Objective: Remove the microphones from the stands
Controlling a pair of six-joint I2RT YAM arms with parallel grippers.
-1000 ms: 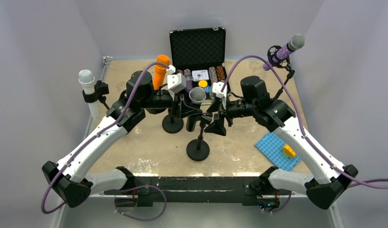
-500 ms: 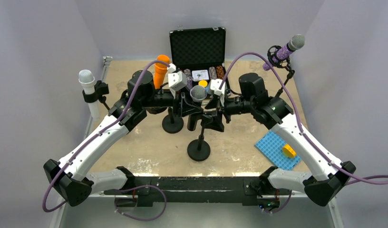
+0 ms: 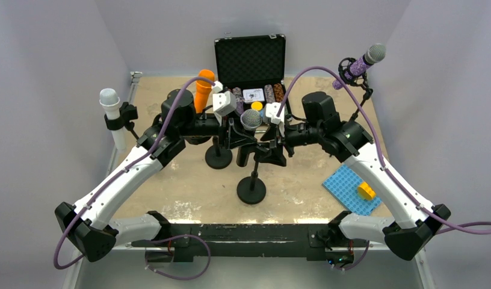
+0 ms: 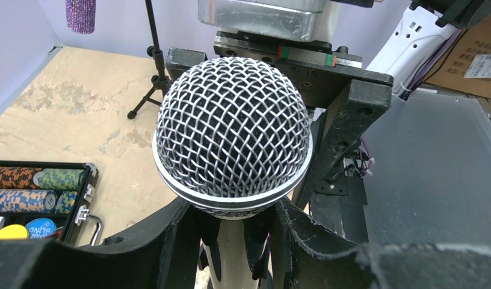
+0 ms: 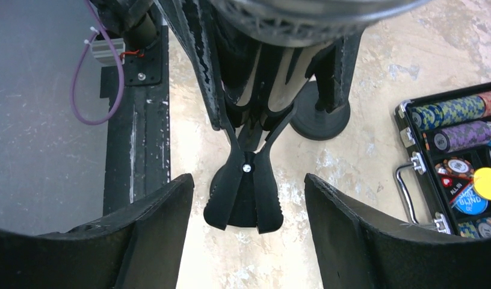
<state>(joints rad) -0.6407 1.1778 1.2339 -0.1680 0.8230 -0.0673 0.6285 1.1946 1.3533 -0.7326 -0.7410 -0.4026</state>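
Right tool (image 5: 248, 180) edged toward microphone (image 4: 232, 129); chip (image 5: 470, 200) reads BLIND.

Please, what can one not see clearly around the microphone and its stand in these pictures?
Left wrist view: the left gripper covers the body of the silver mesh-headed microphone; grip unclear.
Right wrist view: the microphone's head is blurred and cut off by the top edge, above the black stand clip and open right gripper.
Top view: both dark grippers and the clip merge; contact unreadable.
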